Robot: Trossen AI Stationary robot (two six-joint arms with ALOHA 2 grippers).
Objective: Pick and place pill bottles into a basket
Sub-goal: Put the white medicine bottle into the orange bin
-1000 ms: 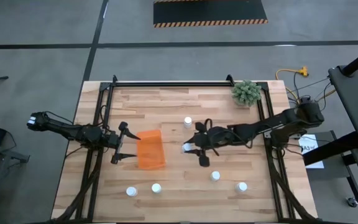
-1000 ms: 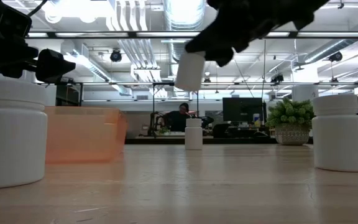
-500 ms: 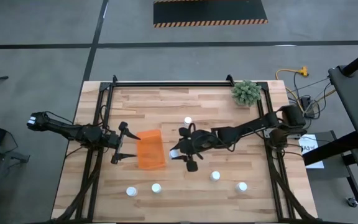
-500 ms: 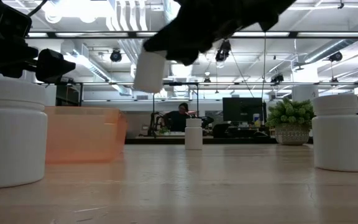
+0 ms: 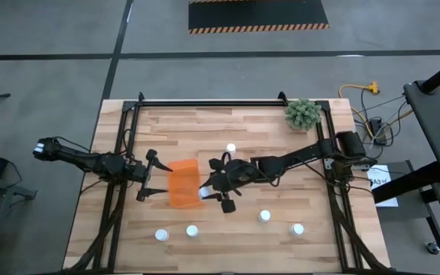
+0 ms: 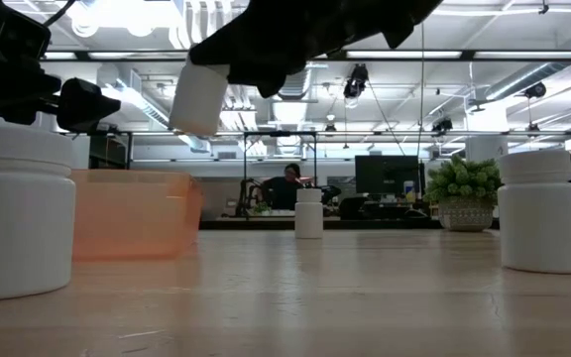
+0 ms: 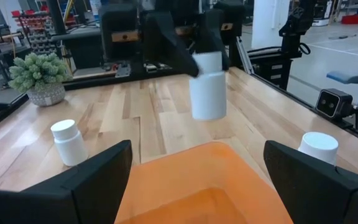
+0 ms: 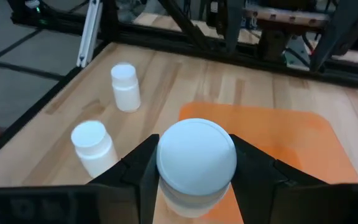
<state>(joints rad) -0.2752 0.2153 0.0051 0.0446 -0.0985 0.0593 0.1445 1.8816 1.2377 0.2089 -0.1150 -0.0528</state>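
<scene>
**A:** Where does everything sit on the table [image 5: 281, 145]?

**B:** The orange basket [image 5: 183, 183] lies left of centre. The left gripper [image 5: 147, 185] is just beside the basket's left wall with its fingers spread wide and nothing between them. The right gripper [image 5: 214, 190] reaches across from the right and is at the basket's right edge, pinching one pill bottle [image 5: 207, 192] by its sides.

**A:** Is that bottle over the basket?

**B:** Right at the rim. In the left wrist view the held bottle [image 7: 208, 86] hangs in the air above the far end of the basket [image 7: 197, 180]. In the right wrist view its white cap [image 8: 196, 160] sits between the dark fingers [image 8: 143, 168] with the orange tray [image 8: 272, 134] just beyond.

**A:** What has changed over the last second?

**B:** The right arm has swept leftward. A second ago it held the bottle near the table's middle, well clear of the basket; half a second ago it was partway there; now it is at the basket's right wall. The low view agrees: the carried bottle [image 6: 198, 99] has moved left and now hangs above the basket [image 6: 132, 213]. The left arm has not moved.

**A:** And the other bottles?

**B:** One stands behind the right gripper [image 5: 231, 149]. Two stand near the front edge on the left [image 5: 161, 234] [image 5: 192, 230], and two on the right [image 5: 264, 216] [image 5: 298, 228]. A green plant [image 5: 302, 113] sits at the far right corner.
</scene>
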